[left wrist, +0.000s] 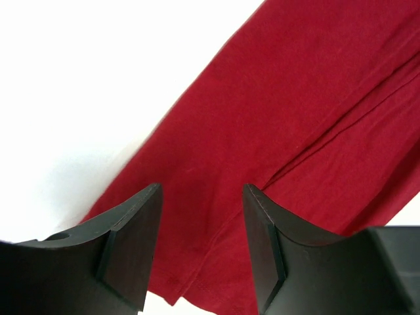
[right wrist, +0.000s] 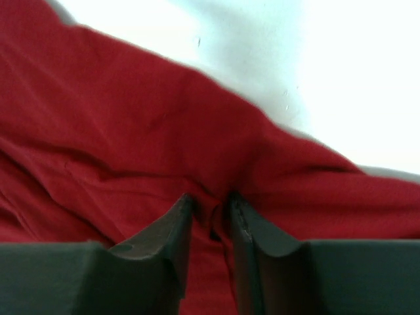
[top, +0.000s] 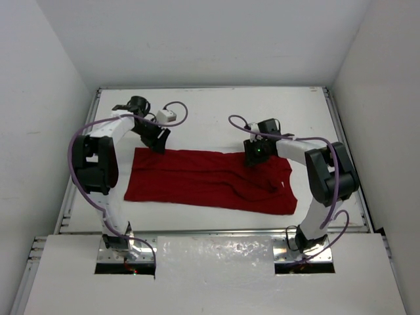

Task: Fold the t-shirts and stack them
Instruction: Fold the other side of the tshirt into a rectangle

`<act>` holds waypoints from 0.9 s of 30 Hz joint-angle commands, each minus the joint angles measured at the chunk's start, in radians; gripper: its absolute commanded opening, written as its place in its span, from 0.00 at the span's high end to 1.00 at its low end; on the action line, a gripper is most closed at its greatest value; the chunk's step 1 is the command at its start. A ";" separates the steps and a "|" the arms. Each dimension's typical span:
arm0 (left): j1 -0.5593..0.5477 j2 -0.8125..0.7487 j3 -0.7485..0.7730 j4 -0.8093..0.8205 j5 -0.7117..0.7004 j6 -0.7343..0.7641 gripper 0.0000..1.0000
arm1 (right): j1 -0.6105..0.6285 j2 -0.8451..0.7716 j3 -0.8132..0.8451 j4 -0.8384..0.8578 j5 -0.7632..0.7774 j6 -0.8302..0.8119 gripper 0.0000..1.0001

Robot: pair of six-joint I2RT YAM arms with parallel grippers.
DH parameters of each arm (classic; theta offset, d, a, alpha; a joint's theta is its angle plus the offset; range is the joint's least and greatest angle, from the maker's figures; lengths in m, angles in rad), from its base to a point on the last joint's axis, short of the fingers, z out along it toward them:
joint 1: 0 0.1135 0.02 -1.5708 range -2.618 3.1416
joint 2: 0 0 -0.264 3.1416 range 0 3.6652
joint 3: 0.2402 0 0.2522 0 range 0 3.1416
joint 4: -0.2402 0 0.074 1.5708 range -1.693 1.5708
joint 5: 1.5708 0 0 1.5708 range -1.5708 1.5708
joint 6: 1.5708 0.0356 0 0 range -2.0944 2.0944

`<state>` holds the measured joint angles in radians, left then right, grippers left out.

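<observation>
— Right gripper [right wrist: 210, 197] looms closest in its own wrist view; jaws drawn nearly together, a tuck of red cloth puckered between them; I read that as letting go of the shirt [top: 210, 180].
— Agreed; and the left gripper [left wrist: 202, 190]?
— Released; its jaws stand apart above the shirt's far left corner with nothing caught between them; whether the tips touch cloth I cannot tell.
— Where does the shirt lie?
— Spread wide across the middle of the desk [top: 216, 111], between the two arms; the right gripper is on its far edge toward the right end, the left one at the far left corner.
— How will it handle?
— Light, soft, limp; it should sag and drag rather than hold a shape; thin cloth may slip from a shallow pinch, or only the top layer may lift.
— So where to hold?
— Far edge, near both ends, biting deep enough to catch every layer; then both ends can rise level.
</observation>
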<state>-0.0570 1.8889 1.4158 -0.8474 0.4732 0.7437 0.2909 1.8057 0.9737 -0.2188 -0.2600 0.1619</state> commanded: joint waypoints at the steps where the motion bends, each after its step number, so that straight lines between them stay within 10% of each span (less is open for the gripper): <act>1: 0.002 -0.033 0.054 -0.007 0.022 0.008 0.50 | 0.008 -0.066 -0.012 0.009 0.011 -0.012 0.61; 14: -0.096 -0.037 0.138 -0.021 0.105 -0.030 0.56 | -0.062 -0.252 -0.046 -0.051 0.035 0.105 0.51; 27: -0.653 0.298 0.492 0.092 0.237 -0.156 0.54 | -0.372 -0.649 -0.306 -0.234 -0.117 0.191 0.59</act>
<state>-0.6384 2.1220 1.8854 -0.8104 0.6662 0.6369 -0.0597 1.2098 0.7139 -0.4122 -0.3141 0.3069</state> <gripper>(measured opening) 0.444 0.419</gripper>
